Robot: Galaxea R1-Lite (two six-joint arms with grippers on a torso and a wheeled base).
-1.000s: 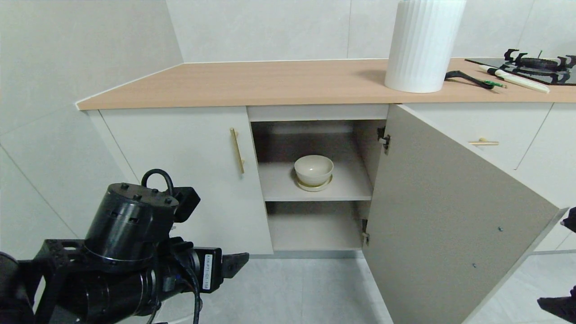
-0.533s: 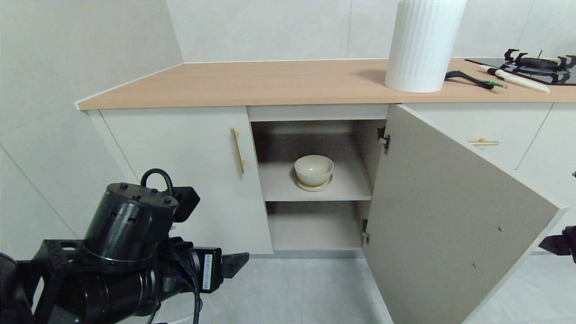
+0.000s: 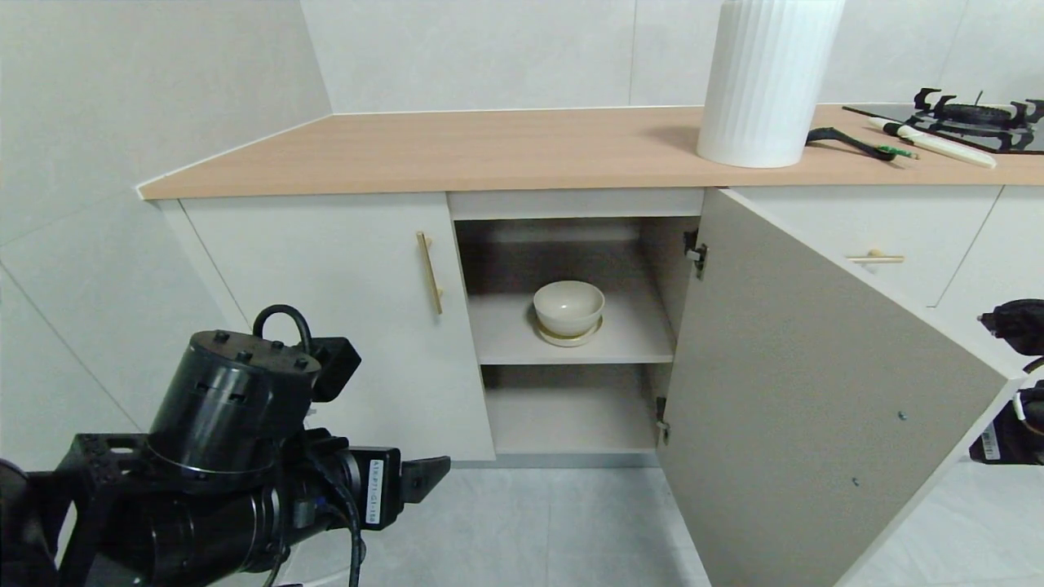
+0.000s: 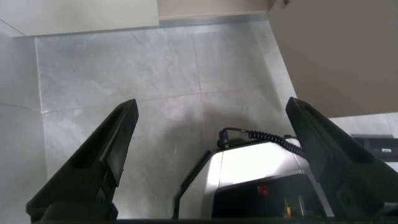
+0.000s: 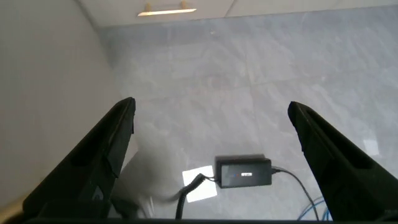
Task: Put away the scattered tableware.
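Tableware looks part stowed.

- Near left: left claw low over the floor, jaws wide, empty.
- Right of the open cabinet door: right claw, also spread, empty.
- Upper shelf: bowl on small plate, put away.
- Far right tabletop: knife and black utensil, probably left to stow.

Bowl cream; container white, ribbed; countertop tan.
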